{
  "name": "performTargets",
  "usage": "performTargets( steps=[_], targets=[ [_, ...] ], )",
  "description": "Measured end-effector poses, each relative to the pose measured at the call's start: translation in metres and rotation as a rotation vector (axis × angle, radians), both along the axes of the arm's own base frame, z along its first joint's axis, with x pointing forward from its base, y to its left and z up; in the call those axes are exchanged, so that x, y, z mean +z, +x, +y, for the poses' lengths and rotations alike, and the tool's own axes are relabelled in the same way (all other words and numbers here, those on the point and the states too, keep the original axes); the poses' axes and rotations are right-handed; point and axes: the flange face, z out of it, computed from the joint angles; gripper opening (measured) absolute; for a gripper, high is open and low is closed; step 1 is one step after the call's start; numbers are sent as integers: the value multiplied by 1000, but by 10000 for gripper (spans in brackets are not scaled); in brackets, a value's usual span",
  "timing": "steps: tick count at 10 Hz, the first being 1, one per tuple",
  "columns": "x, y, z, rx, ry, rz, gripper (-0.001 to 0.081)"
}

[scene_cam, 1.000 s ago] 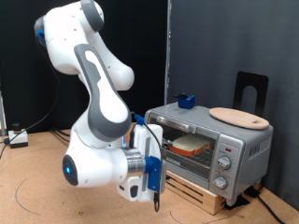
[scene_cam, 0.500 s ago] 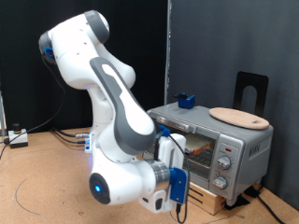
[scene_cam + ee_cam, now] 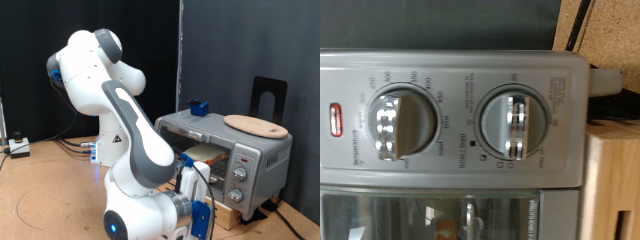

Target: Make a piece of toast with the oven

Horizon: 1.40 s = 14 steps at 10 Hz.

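The silver-grey oven (image 3: 245,150) stands on a wooden pallet at the exterior view's right, with its glass door shut. The piece of toast (image 3: 210,150) shows partly through the door as a pale patch; my arm hides the rest. My gripper (image 3: 204,212) hangs low in front of the oven's lower front, at the exterior view's bottom, and its fingers are not clear. The wrist view shows the oven's knob panel close up, with two round knobs (image 3: 392,125) (image 3: 517,122), a red lamp (image 3: 335,120) and a strip of the glass door (image 3: 430,215). No fingers show there.
A round light wooden board (image 3: 255,125) lies on the oven's top, with a small blue object (image 3: 198,107) to the left of it. A black stand (image 3: 268,95) rises behind the oven. The wooden pallet (image 3: 238,214) is under the oven. Cables (image 3: 20,148) lie at the far left.
My arm has swung towards the exterior view's right and downward. The hand has come lower and closer to the oven's front, and it now hides more of the door.
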Motion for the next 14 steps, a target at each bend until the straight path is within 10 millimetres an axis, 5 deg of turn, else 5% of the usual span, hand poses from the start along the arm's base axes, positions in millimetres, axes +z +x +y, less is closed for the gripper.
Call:
performTargets(
  steps=[4, 11, 14],
  targets=[
    [-9, 0, 7, 37, 13, -30, 809],
    [-39, -30, 56, 59, -10, -38, 809],
    [-38, -32, 75, 60, -5, -62, 809]
  ],
)
